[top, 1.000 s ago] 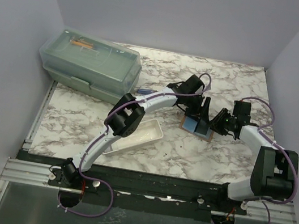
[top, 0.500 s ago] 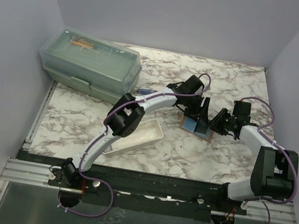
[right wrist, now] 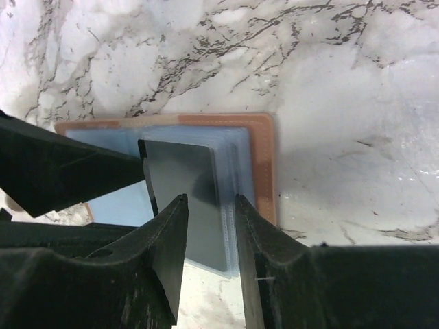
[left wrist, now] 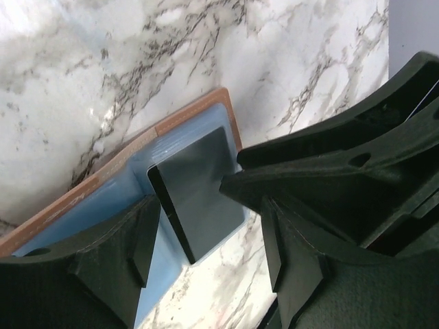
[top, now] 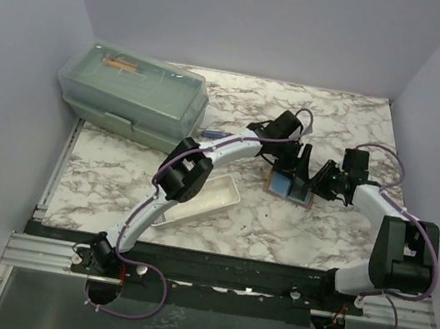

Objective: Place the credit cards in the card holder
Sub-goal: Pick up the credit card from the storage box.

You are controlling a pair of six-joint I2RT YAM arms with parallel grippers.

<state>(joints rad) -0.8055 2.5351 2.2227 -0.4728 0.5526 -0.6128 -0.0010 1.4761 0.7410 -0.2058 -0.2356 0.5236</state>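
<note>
The card holder (top: pixel 305 200) lies open on the marble table, tan-brown outside with blue-lined clear sleeves inside. It also shows in the left wrist view (left wrist: pixel 185 125) and the right wrist view (right wrist: pixel 263 164). A dark blue-grey credit card (left wrist: pixel 202 188) sits partly in a sleeve, one end sticking out; it also shows in the right wrist view (right wrist: pixel 182 175). My left gripper (left wrist: pixel 209 233) is open and straddles the card's free end. My right gripper (right wrist: pixel 211 205) hovers over the card and sleeve edge from the other side, jaws narrowly apart. No other cards are visible.
A translucent green toolbox (top: pixel 134 95) stands at the back left. A long white tray (top: pixel 201 199) lies beside the left arm. A small blue object (top: pixel 215 134) lies behind the arm. The two grippers are close together over the holder.
Hardly anything has moved. The blue inside of the holder looks slightly flatter and shifted a little right under the left gripper.
</note>
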